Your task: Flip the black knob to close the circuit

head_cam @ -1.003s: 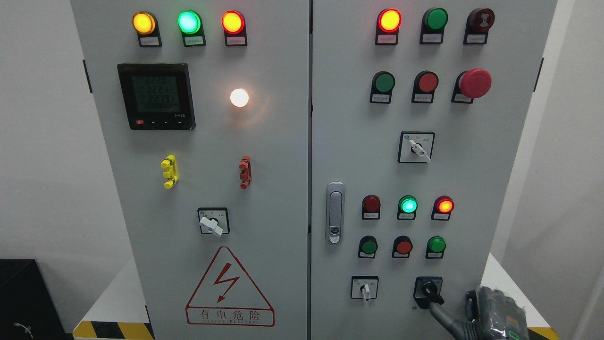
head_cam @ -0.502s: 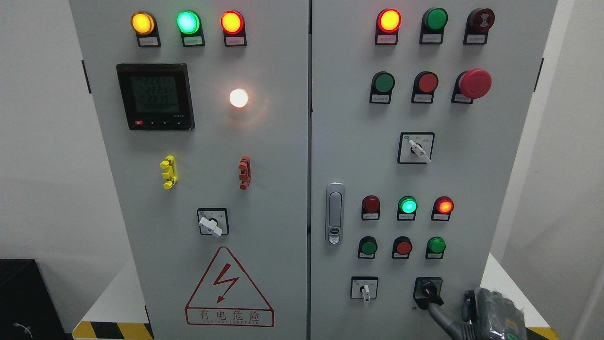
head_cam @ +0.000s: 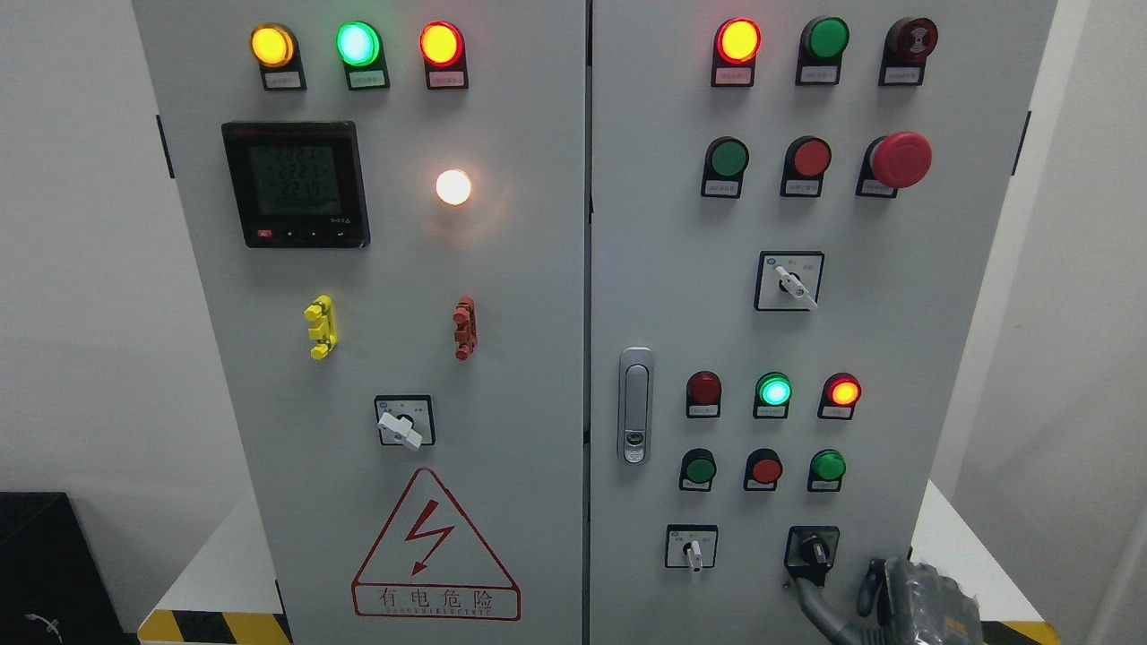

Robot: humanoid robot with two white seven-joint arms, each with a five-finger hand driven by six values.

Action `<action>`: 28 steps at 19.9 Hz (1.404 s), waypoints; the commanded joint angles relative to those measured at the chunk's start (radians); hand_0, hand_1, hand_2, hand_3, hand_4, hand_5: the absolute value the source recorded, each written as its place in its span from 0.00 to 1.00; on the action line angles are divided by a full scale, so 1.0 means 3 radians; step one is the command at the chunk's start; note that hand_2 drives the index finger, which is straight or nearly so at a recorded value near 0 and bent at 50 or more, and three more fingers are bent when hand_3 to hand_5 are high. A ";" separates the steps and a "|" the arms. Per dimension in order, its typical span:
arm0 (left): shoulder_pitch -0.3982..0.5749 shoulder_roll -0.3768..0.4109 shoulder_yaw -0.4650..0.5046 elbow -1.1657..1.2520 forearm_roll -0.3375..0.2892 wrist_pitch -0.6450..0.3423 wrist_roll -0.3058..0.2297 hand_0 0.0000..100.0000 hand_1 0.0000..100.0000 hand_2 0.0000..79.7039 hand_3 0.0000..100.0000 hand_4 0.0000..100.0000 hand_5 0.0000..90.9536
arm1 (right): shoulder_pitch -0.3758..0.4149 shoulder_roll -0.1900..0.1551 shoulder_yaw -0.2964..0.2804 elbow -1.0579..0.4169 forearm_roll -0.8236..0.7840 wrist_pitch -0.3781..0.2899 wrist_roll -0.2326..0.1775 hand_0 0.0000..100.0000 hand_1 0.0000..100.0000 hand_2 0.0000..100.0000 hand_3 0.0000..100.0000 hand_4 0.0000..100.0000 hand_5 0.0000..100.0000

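Note:
The black knob (head_cam: 813, 549) sits in a black square plate at the lower right of the grey cabinet's right door (head_cam: 896, 358). Its lever stands close to vertical. My right hand (head_cam: 835, 591) comes in at the bottom right corner, wrapped in grey and partly cut off by the frame. One long finger (head_cam: 809, 598) stretches up and left, its tip at the lower left edge of the knob's plate. A second finger stands apart at the right, and the hand grasps nothing. The left arm does not show.
A white-handled selector (head_cam: 692, 548) sits just left of the black knob, with red and green buttons (head_cam: 763, 469) and lit lamps (head_cam: 773, 391) above. The door latch (head_cam: 635, 405) is at centre. The left door carries a meter (head_cam: 296, 184) and a hazard triangle (head_cam: 436, 546).
The black knob's lever has turned from pointing down-right to nearly upright. My right hand has dropped lower and shifted left, its fingertip sliding to the plate's lower left.

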 commanded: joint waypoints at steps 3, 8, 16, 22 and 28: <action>0.0000 0.0000 -0.0067 0.0072 -0.0072 0.0000 0.0009 0.12 0.56 0.00 0.00 0.00 0.00 | 0.0059 0.0006 0.0173 -0.0076 0.0000 -0.0025 -0.0003 0.00 0.24 0.80 0.99 0.81 0.81; 0.0000 0.0000 -0.0066 0.0072 -0.0067 0.0000 0.0009 0.12 0.56 0.00 0.00 0.00 0.00 | 0.0156 0.0041 0.0163 -0.0178 -0.0051 -0.0076 -0.0003 0.00 0.24 0.80 0.99 0.81 0.81; 0.0000 0.0000 -0.0066 0.0072 -0.0072 0.0005 0.0009 0.12 0.56 0.00 0.00 0.00 0.00 | 0.0453 0.0072 0.0158 -0.0505 -0.0766 -0.0102 -0.0084 0.00 0.23 0.70 0.89 0.75 0.74; 0.0000 0.0000 -0.0066 0.0072 -0.0066 0.0000 0.0009 0.12 0.56 0.00 0.00 0.00 0.00 | 0.0657 0.0072 0.0117 -0.0658 -0.1696 -0.0464 -0.0181 0.00 0.23 0.50 0.78 0.63 0.51; 0.0000 0.0000 -0.0066 0.0072 -0.0072 0.0005 0.0009 0.12 0.56 0.00 0.00 0.00 0.00 | 0.1015 0.0057 0.0117 -0.0689 -0.2811 -0.1001 -0.0432 0.00 0.22 0.32 0.59 0.48 0.30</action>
